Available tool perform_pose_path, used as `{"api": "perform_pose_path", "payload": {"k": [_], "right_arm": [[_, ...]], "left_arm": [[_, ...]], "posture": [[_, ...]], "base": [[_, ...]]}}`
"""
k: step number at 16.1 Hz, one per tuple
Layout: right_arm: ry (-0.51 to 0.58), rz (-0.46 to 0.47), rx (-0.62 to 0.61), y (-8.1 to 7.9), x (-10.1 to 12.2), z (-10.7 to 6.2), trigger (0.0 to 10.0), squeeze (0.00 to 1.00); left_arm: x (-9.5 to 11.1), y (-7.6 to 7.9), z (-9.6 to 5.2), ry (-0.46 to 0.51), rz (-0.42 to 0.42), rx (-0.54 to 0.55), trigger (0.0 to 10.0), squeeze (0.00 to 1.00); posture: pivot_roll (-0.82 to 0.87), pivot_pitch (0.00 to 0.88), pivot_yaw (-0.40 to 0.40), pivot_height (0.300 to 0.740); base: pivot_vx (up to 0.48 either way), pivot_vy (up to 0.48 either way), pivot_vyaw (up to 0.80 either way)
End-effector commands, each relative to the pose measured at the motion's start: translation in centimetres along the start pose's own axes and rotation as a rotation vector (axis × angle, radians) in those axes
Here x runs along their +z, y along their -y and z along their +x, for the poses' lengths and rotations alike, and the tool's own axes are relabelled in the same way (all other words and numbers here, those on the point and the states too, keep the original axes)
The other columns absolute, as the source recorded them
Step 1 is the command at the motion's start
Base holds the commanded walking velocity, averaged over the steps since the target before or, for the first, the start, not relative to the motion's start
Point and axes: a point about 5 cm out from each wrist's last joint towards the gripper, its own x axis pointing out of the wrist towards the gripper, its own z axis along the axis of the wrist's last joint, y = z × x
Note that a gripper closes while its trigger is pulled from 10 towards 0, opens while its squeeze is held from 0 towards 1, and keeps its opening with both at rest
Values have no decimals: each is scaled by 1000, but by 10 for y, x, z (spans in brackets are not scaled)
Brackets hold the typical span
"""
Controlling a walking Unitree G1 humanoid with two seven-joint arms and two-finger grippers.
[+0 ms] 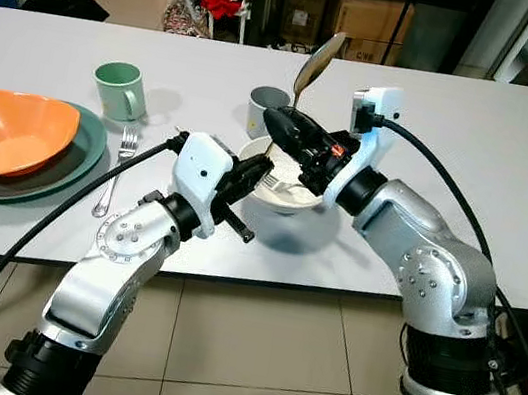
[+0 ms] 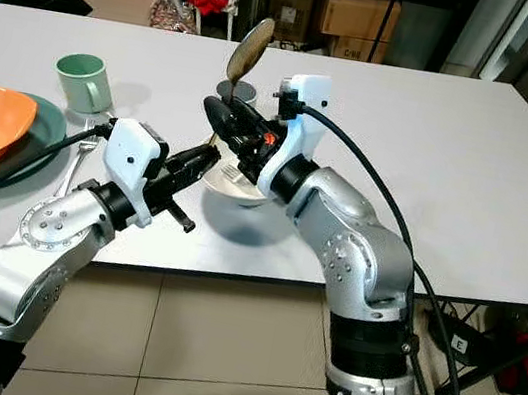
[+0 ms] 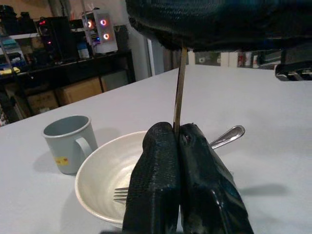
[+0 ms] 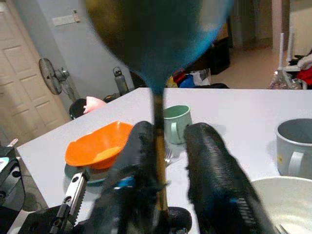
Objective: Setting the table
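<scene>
You see the spoon [image 1: 319,61] standing nearly upright above the white bowl [image 1: 285,193], its long axis vertical, its dull bronze bowl end up and tilted slightly back. Your right gripper [image 1: 291,126] is open around its handle high up, just below the spoon's bowl end. Your left gripper [image 1: 253,172] is pinched closed on the lower end of the spoon's handle, above the white bowl. A fork [image 3: 127,194] lies inside the white bowl; the grey mug [image 1: 267,109] stands just behind it.

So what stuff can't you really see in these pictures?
- White bowl: its left and far sides are partly hidden in the left eye view by both grippers.
- Spoon: the lower handle disappears between the left gripper fingers; in the right wrist view its bowl is a dark blur.
- Fork in the bowl: left wrist view, handle covered by the left gripper.
</scene>
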Motion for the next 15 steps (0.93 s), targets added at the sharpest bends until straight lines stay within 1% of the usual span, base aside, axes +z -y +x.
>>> {"api": "perform_pose_path", "payload": {"k": [1, 7, 13, 14, 15], "right_arm": [[10, -11, -20, 6, 5, -1, 0, 0], [8, 5, -33, 10, 8, -1, 0, 0], [10, 55, -35, 1, 3, 7, 0, 0], [23, 66, -43, 2, 5, 8, 0, 0], [29, 67, -48, 3, 7, 9, 0, 0]], "left_arm": [[9, 2, 2, 46, 14, -22, 0, 0], [11, -3, 4, 53, 15, -3, 0, 0], [13, -5, 8, 72, -5, 42, 0, 0], [14, -6, 9, 83, -26, 53, 10000, 0], [14, -5, 9, 85, -37, 45, 10000, 1000]], "posture": [[-43, 0, 28, 740], [-46, 0, 26, 740], [-52, 0, 27, 740], [-52, 0, 27, 740], [-55, 0, 28, 740]], "base": [[0, 0, 0], [0, 0, 0], [0, 0, 0], [0, 0, 0], [0, 0, 0]]}}
